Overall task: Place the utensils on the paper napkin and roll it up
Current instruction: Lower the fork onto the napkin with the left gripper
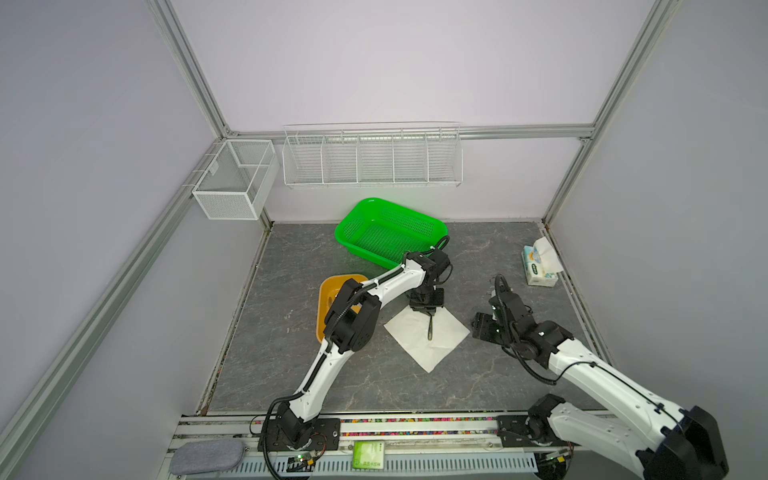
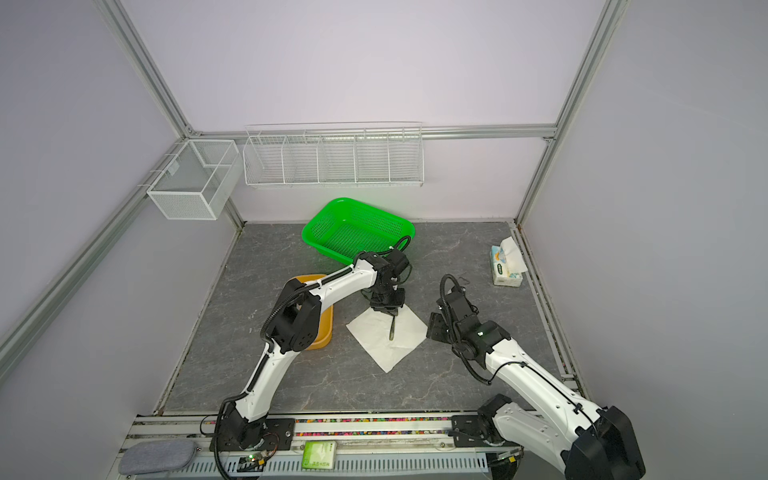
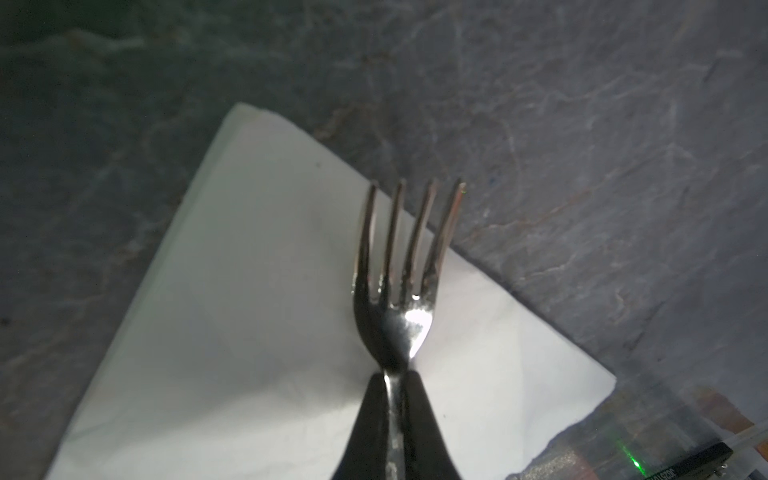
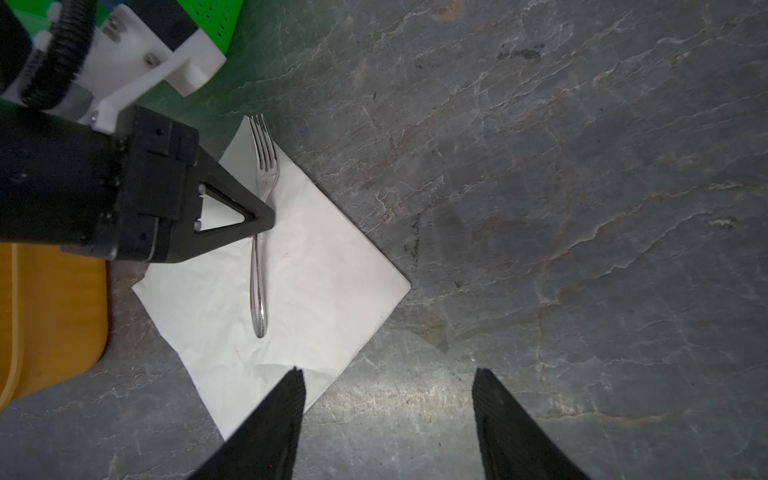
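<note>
- Toward the front of the table (image 1: 374, 386), just right of the napkin (image 1: 415, 345), the right gripper (image 4: 386, 374) hovers, jaws wide apart and holding nothing.
- The napkin lies flat mid-table, turned like a diamond, one corner nearest.
- Along it lies the fork (image 4: 258, 270) — handle toward the front, tines at the far corner.
- The left gripper (image 3: 394, 376) is clamped tight on the fork's neck, just below the tines.
- Left of the napkin sits a yellow tub (image 1: 328, 286), partly behind the left arm (image 1: 390, 286).
- Beyond stands a green basket (image 1: 345, 224) — and at far right, a tissue pack (image 1: 540, 266).
- On the back wall hangs a wire rack (image 1: 372, 166).
</note>
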Controlling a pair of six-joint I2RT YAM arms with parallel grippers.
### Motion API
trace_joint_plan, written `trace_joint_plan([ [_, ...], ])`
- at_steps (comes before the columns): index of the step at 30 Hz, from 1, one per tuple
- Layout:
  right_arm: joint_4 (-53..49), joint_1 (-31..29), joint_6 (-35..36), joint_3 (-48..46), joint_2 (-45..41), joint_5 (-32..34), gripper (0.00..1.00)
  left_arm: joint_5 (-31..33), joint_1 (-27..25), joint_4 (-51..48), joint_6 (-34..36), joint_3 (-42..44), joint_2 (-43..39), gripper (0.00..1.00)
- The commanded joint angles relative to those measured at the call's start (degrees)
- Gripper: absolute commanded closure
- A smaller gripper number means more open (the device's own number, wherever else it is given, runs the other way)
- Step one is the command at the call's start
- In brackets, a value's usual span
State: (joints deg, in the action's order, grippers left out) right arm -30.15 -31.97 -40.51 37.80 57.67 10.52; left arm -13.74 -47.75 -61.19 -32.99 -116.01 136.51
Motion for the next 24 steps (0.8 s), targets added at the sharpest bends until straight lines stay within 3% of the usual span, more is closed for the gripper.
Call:
trace_joint_plan([
  [1, 0.36, 0.30, -0.63, -0.91, 0.07, 0.72, 0.33, 0.71, -0.32, -1.72, -1.01, -1.73, 0.29, 0.90],
  [24, 0.59, 0.25, -1.25, -1.24, 0.60, 0.55, 0.33, -1.18, -0.67, 0.43, -2.79, 2.21, -3.19, 0.89],
])
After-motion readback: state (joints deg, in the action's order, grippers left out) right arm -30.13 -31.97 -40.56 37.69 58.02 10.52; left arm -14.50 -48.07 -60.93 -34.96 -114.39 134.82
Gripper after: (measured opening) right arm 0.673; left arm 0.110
